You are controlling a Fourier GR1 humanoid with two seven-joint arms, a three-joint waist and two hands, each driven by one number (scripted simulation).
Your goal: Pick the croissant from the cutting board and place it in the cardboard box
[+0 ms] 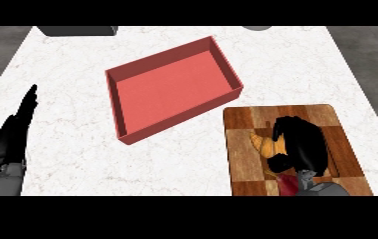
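Head view showed the right hand (301,142) curled over the croissant (263,144) on the cutting board (247,175), so the grasping step seemed in hand; next it would need lifting toward the red box (118,90). Left hand (16,128) rested at the left edge with straight fingers

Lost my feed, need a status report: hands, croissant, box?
Right hand curled over croissant on cutting board. Left hand open, resting at left edge. Red box open, nothing inside, path unobstructed.

red box (171,90), chequered brown cutting board (247,148)
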